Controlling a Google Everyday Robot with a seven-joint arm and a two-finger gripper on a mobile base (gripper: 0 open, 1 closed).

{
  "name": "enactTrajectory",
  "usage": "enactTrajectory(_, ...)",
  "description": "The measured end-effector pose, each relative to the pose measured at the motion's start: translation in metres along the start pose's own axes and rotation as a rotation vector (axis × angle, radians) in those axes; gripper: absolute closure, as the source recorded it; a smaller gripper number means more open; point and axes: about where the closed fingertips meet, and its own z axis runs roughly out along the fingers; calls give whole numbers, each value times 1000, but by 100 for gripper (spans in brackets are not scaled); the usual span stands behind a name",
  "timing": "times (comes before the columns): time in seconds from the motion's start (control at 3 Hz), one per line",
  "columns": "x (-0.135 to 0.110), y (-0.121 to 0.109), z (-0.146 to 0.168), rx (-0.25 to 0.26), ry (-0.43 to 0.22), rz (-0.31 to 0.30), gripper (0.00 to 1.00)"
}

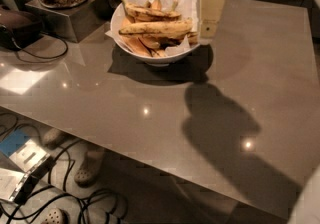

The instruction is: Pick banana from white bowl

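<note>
Gripper (208, 34) hangs over the right rim of the bowl (129, 45), just beside the banana's (156, 27) right end. Open or closed: can't tell. Banana lies approx. level across the top of the pile in the bowl, which sits on the counter (150, 113).

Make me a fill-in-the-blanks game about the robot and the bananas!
1. The banana lies in a round ____ bowl.
2. In the picture, the gripper hangs by the bowl's ____ edge.
3. The big dark shape on the table, in front of the bowl, is the robot's ____.

Missing words: white; right; shadow.
</note>
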Motion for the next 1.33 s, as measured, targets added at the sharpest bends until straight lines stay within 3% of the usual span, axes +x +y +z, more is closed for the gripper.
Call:
enactTrajectory(0.67, -29, -20, 0, 39, -77, -29, 0)
enactTrajectory(1.33, -70, -49, 6, 18, -160, -72, 2)
